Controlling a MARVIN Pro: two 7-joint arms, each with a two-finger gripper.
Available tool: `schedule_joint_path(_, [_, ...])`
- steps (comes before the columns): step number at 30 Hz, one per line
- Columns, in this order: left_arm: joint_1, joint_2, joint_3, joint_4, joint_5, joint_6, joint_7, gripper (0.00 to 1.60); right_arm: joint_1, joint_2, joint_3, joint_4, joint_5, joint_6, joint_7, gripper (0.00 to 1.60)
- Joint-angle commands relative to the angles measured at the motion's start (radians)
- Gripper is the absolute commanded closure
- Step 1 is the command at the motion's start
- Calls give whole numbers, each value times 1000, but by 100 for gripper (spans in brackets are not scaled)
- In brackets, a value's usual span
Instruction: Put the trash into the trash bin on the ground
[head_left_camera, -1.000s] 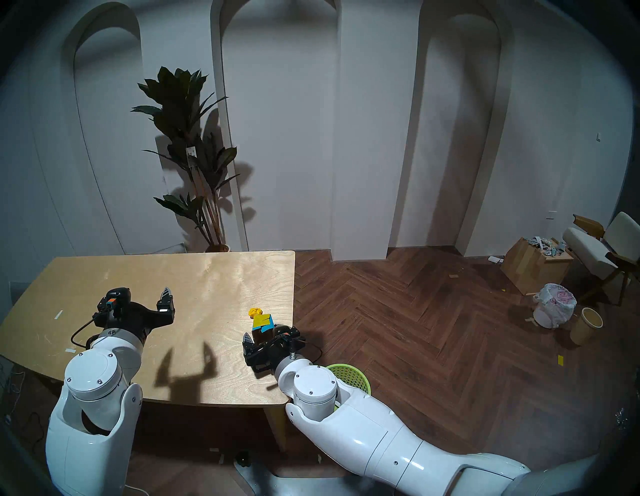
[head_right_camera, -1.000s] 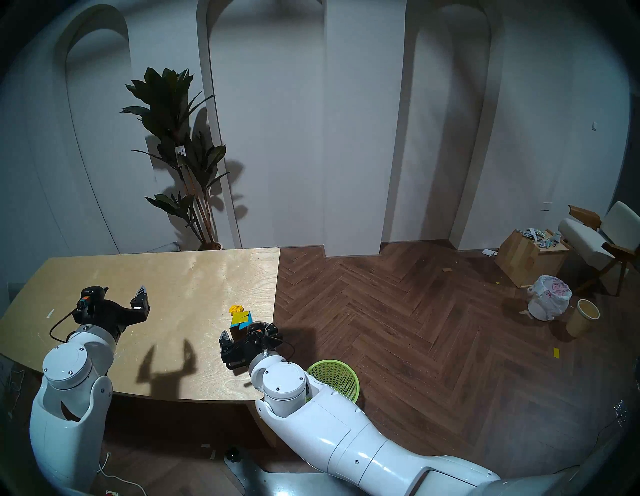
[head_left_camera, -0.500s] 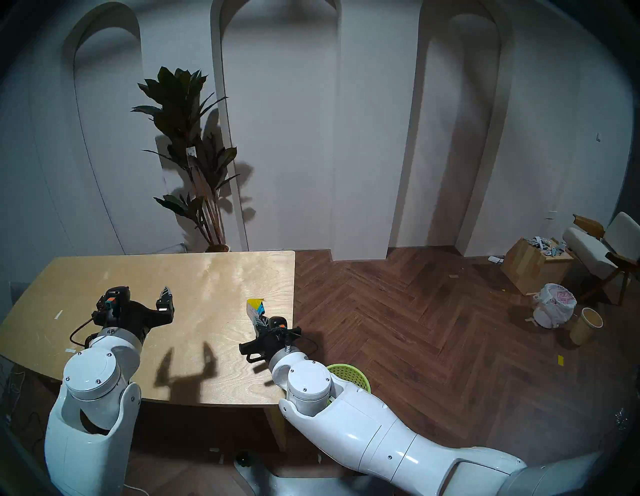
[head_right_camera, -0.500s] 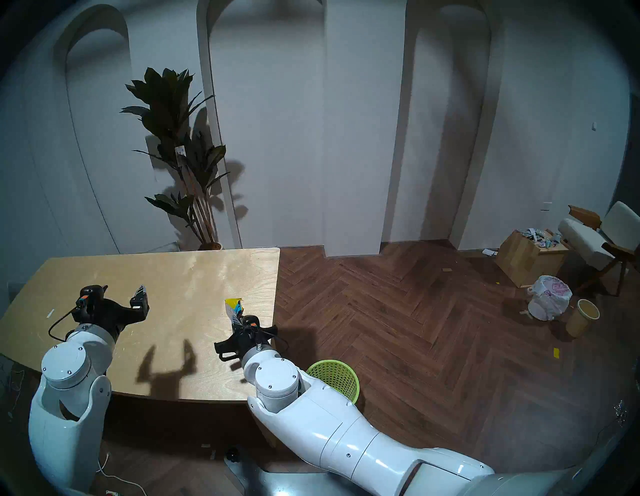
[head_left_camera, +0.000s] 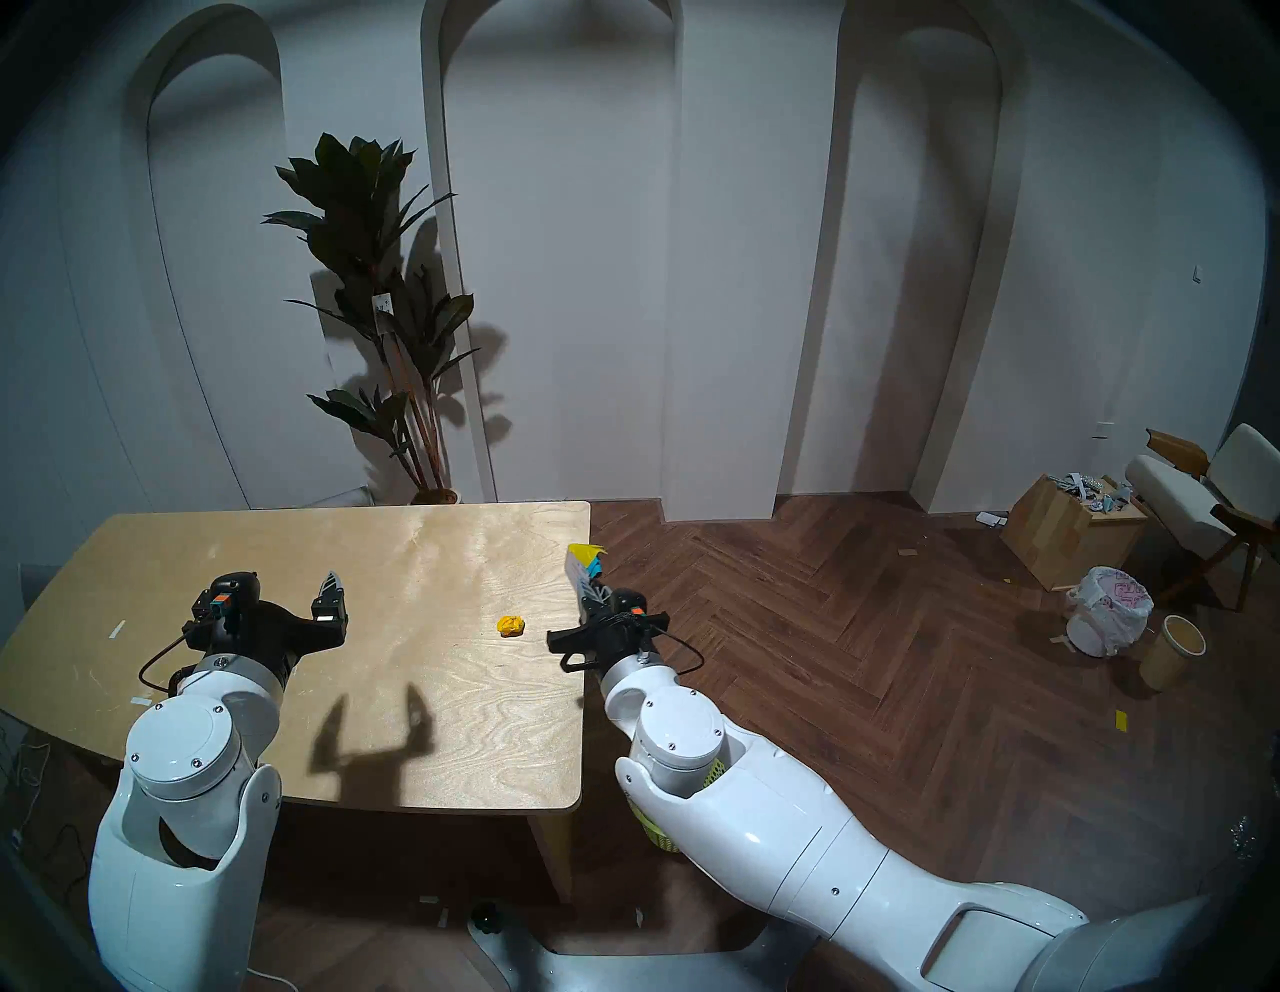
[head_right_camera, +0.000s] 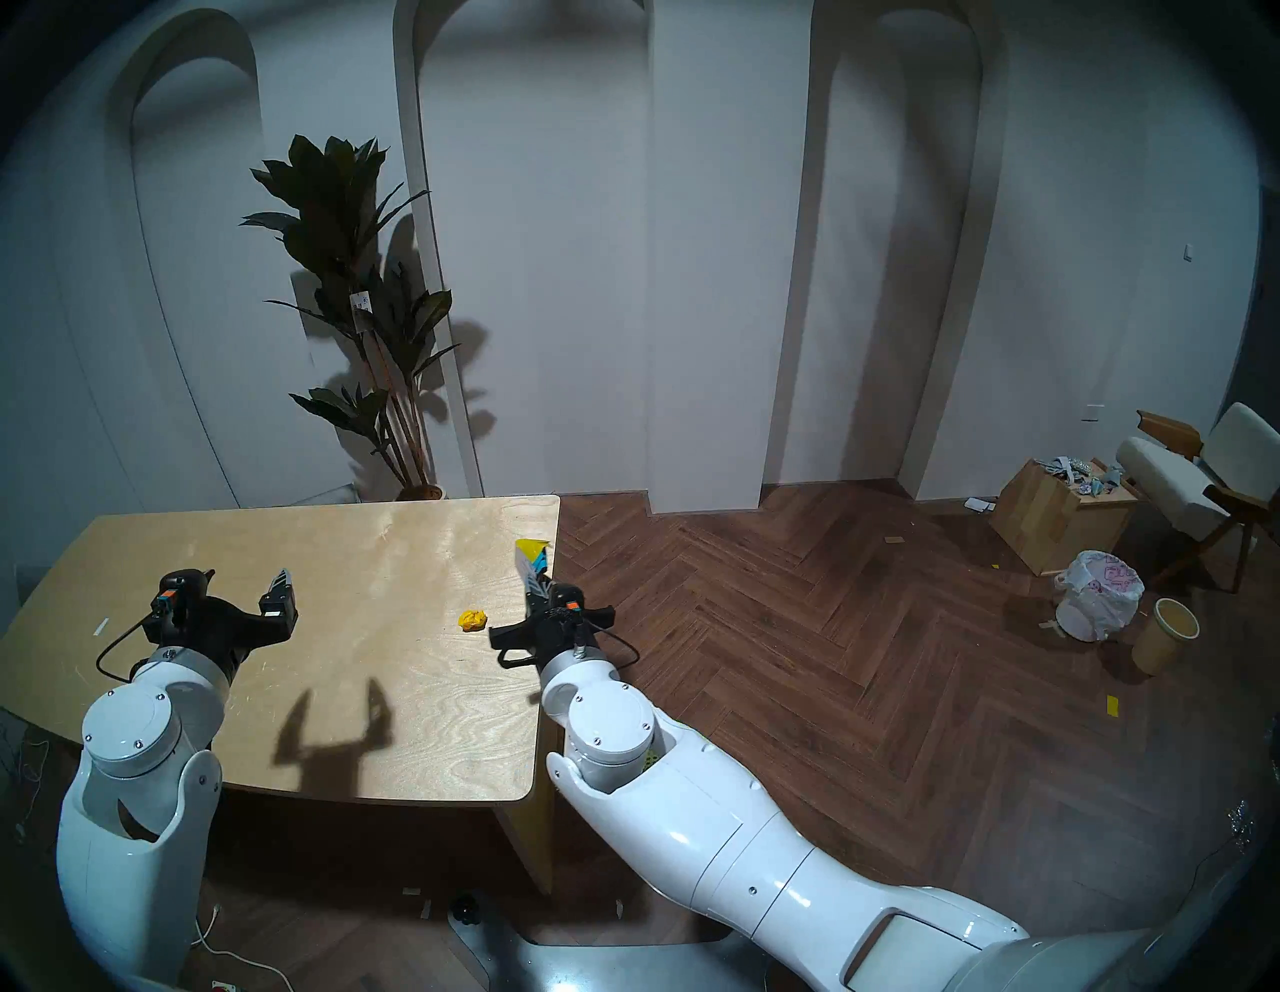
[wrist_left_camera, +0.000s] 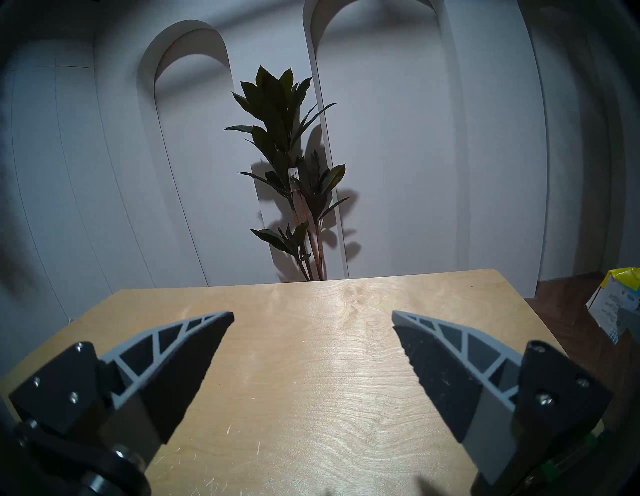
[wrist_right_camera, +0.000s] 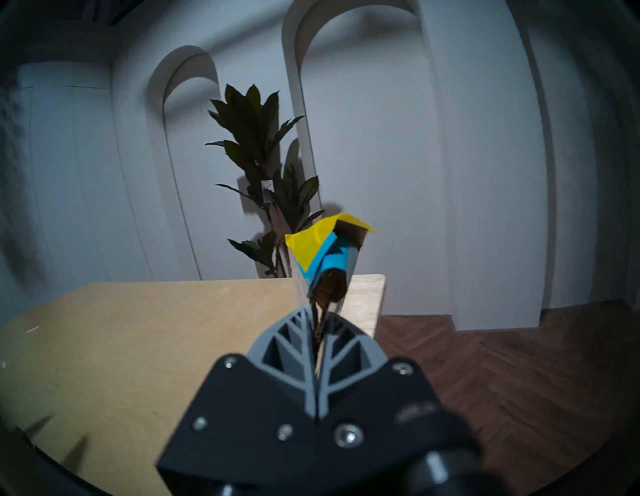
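Note:
My right gripper (head_left_camera: 590, 589) is shut on the crushed yellow-and-blue box (head_left_camera: 584, 562) and holds it up in the air over the right edge of the wooden table (head_left_camera: 415, 693). The right wrist view shows the box (wrist_right_camera: 317, 244) pinched between the closed fingertips (wrist_right_camera: 300, 317). The crumpled yellow paper ball (head_left_camera: 511, 625) lies on the table left of that gripper. The lime-green bin (head_left_camera: 659, 833) stands on the floor by the table's near right corner, mostly hidden under my right arm. My left gripper (wrist_left_camera: 311, 315) is open and empty above the table's left half. The slim blue-and-white carton is out of view.
A white bag-lined bin (head_left_camera: 1108, 609) and a beige cylindrical bin (head_left_camera: 1174, 651) stand on the wood floor at the far right, near a cardboard box (head_left_camera: 1067, 533) and a chair (head_left_camera: 1205, 499). A potted plant (head_left_camera: 388, 312) stands behind the table.
My right gripper closed on the yellow-and-blue box, lifted it off the table and carried it right to the table's edge. The paper ball is now uncovered. My right arm now hides most of the green bin.

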Motion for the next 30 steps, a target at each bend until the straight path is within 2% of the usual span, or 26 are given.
schedule_joint_path(1, [-5,-1,-6,-22,2,-8,3,0,45,-2,43,81,13,-38,5,160])
schedule_joint_path(15, [-5,-1,-6,-22,3,-8,3,0,141,-72,49,374,2,-119,17,160])
schedule_joint_path(25, [-5,-1,-6,-22,3,-8,3,0,186,-123,54,539,-4,-165,27,160])
schedule_joint_path(30, [-5,-1,-6,-22,3,-8,3,0,200,-139,58,591,-7,-184,29,160])
